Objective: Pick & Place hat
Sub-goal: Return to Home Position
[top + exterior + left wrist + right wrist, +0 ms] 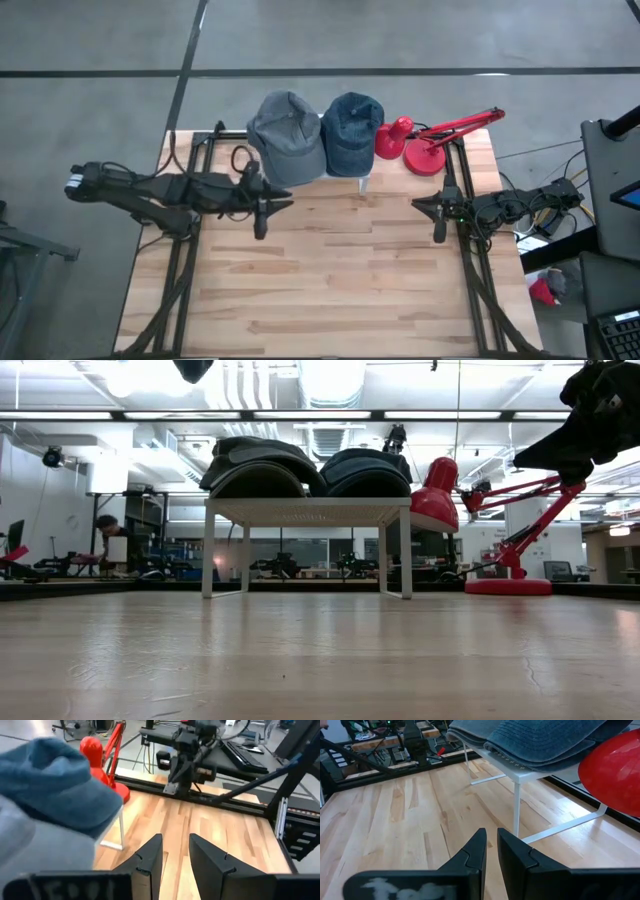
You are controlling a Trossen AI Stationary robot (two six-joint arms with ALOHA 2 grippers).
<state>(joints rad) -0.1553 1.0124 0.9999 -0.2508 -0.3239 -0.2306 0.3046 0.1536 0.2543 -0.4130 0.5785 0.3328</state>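
Observation:
Two caps lie side by side, brims down, on a small white rack point(305, 510) at the table's far middle: a grey hat point(287, 137) on the left and a blue denim hat point(352, 132) on the right. Both also show in the low view, the grey hat point(255, 465) and the blue hat point(365, 468). My left gripper point(262, 210) hovers just near of the grey hat, open by a small gap point(175, 840), holding nothing. My right gripper point(438, 215) waits at the table's right with its fingers nearly together point(491, 834), pointing toward the rack's leg point(516, 805).
A red desk lamp point(430, 140) stands at the far right, with its shade point(615, 775) close beside the blue hat. Bare wooden table top point(340, 280) spreads across the middle and near side. Dark arm frames run along both table sides.

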